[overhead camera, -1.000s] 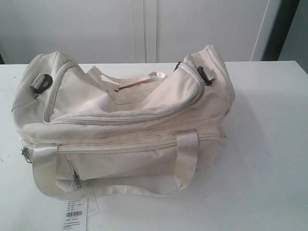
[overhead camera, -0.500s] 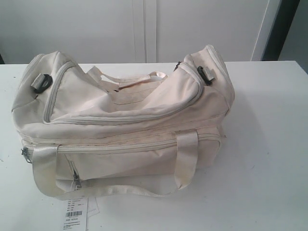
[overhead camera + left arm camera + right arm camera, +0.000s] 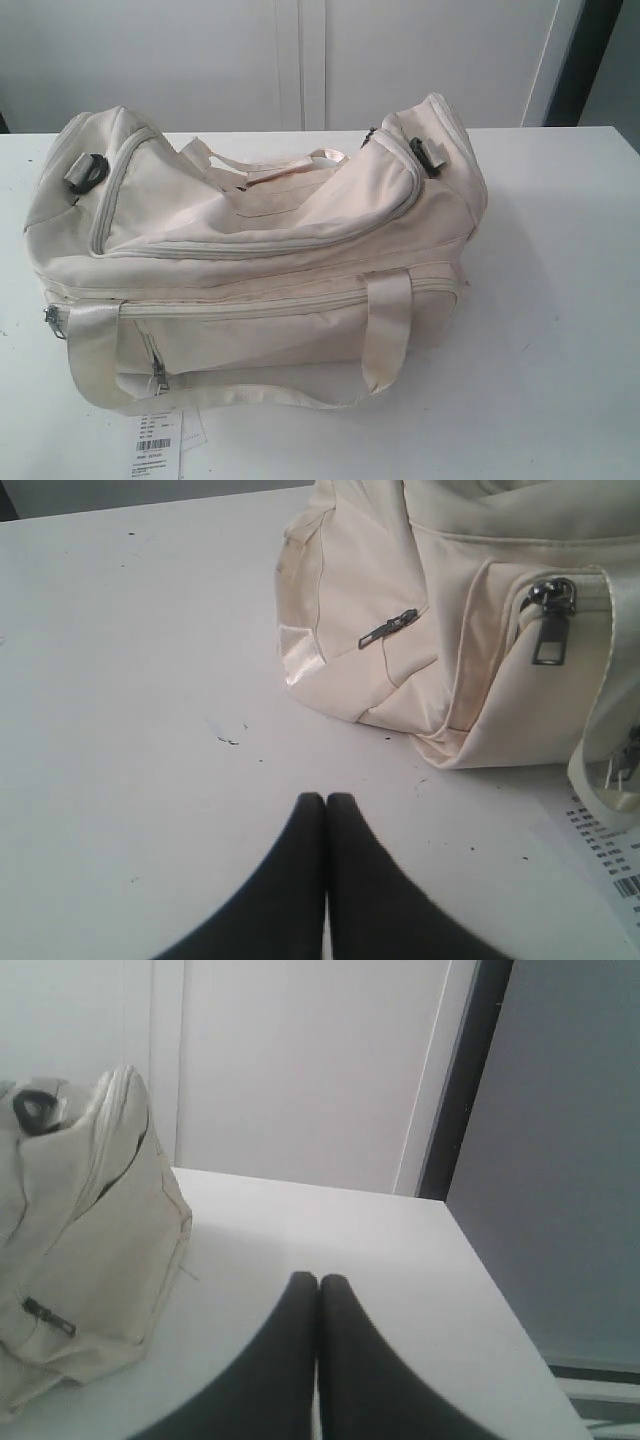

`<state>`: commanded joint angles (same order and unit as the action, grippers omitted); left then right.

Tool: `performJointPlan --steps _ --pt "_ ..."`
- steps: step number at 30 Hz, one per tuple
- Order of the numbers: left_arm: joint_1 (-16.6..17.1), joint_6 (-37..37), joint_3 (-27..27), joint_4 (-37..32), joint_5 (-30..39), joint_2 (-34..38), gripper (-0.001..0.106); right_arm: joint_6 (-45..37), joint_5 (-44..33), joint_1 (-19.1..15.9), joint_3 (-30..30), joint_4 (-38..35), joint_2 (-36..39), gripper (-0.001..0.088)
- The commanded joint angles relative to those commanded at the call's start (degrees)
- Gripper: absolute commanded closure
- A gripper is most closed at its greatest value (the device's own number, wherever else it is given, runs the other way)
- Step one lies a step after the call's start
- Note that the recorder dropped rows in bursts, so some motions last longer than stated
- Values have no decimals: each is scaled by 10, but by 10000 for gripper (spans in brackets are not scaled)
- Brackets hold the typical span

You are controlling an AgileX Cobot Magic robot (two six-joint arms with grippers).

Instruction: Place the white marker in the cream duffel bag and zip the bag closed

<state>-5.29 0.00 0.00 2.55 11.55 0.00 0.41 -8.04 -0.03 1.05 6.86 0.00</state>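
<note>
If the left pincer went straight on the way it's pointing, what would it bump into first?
Probably the near end of the cream duffel bag, past a stretch of table; depth is unclear.

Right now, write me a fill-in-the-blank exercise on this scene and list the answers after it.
1. The cream duffel bag lies on a ____ table.
2. The left gripper is ____, its jaws pressed together.
3. The right gripper is shut and holds ____.
4. The paper tag lying by the bag carries a printed ____.

Missing words: white; shut; nothing; barcode.
</note>
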Motion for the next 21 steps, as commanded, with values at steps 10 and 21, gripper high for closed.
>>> performJointPlan --steps 10,21 --pt "0 0 0 0 0 0 1053 12 5 -18 -10 0 0 868" --pt "0 0 0 0 0 0 1053 44 -120 -18 -10 -3 0 868"
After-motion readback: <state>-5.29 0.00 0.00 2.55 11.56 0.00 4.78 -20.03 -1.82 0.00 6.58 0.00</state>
